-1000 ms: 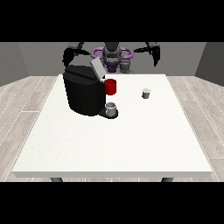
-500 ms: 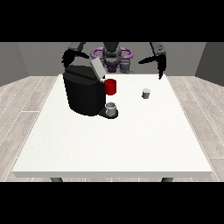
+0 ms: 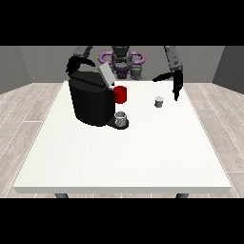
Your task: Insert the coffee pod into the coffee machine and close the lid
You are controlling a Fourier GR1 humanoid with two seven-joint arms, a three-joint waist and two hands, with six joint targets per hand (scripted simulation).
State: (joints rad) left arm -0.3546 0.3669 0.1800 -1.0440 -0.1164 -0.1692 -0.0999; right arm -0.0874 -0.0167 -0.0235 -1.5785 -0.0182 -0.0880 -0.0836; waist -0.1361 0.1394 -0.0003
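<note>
A black coffee machine (image 3: 91,100) stands on the white table (image 3: 124,152) at the view's left, its grey lid (image 3: 106,75) tilted up and open. A red part (image 3: 120,94) sits on its front and a small grey cup (image 3: 121,117) on its drip tray. The small grey coffee pod (image 3: 159,101) stands on the table right of the machine. The hand at the view's right (image 3: 174,85) hangs open above and just right of the pod, fingers pointing down. The hand at the view's left (image 3: 74,63) is behind the machine's top, fingers curled and holding nothing.
The robot's purple and grey torso (image 3: 122,61) is behind the table's far edge. Wooden floor surrounds the table, whose front half stretches towards the camera.
The hand at the view's right has come forward and down from beside the robot's shoulder to just above the pod. The other hand has barely moved.
</note>
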